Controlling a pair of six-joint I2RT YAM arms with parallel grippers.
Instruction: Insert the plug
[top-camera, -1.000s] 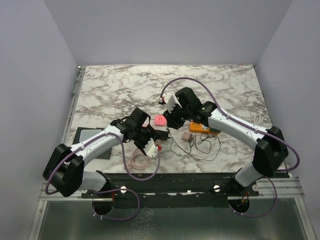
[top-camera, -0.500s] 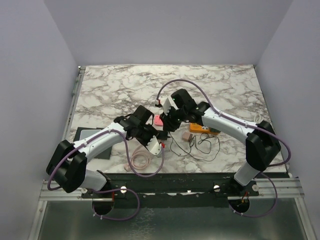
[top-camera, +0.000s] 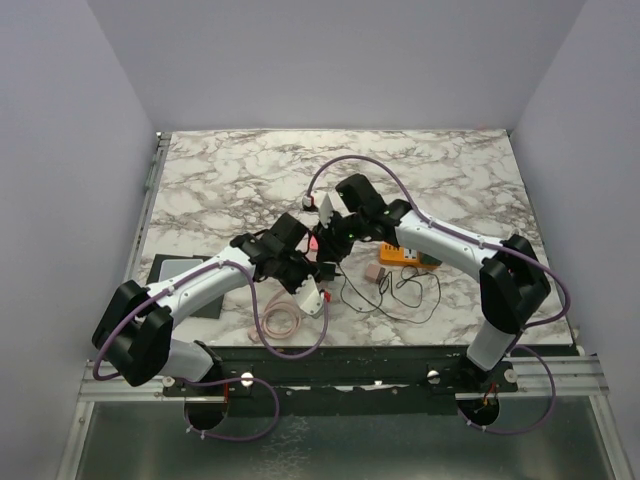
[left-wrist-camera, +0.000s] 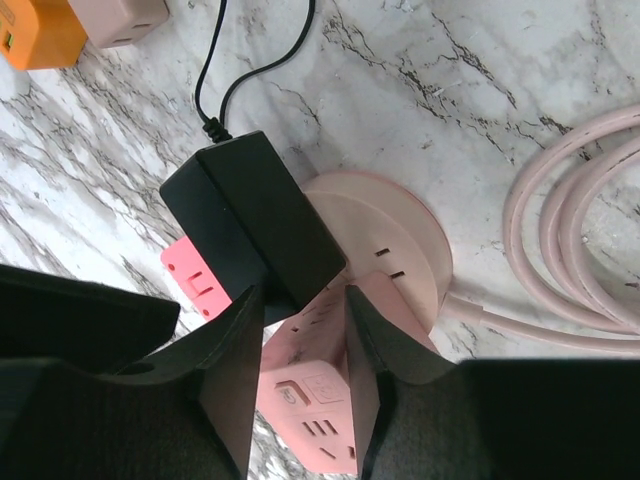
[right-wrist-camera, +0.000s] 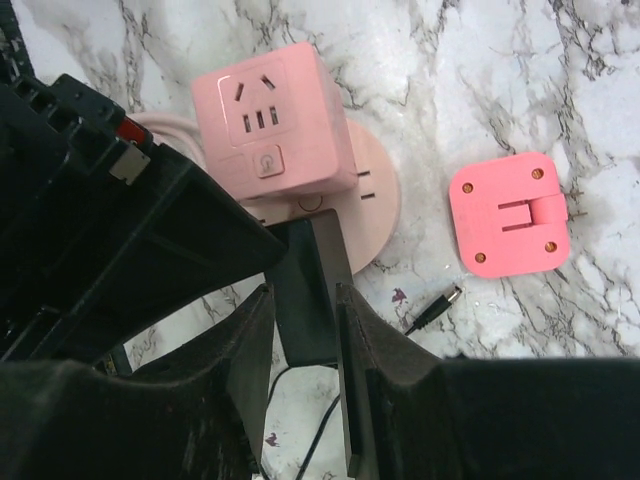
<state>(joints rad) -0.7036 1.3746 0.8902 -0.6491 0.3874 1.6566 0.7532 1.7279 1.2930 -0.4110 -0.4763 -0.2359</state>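
The right jaws stand partly open and are nearing the black rectangular plug adapter (right-wrist-camera: 312, 290). The adapter's far end meets the round pink base (right-wrist-camera: 378, 195) just below the pink cube-shaped socket block (right-wrist-camera: 272, 115). Whether its pins sit in a socket cannot be told.

The left jaws, also partly open, straddle the same cube, with fingers (left-wrist-camera: 372, 350) close against its sides. Whether they press on it cannot be told.

The left wrist view shows the thin black wire (left-wrist-camera: 215, 70) leaving the adapter, the pale pink coiled cable (left-wrist-camera: 570, 230), the orange block (left-wrist-camera: 35, 35) and the beige block (left-wrist-camera: 115, 15).

The right wrist view shows a coral square plate (right-wrist-camera: 510, 215) with four screw holes lying whole on the marble table (right-wrist-camera: 480, 60), and beside it a loose black barrel connector (right-wrist-camera: 435, 310).

From above, both arms meet over the near middle of the table and hide part of the adapter.
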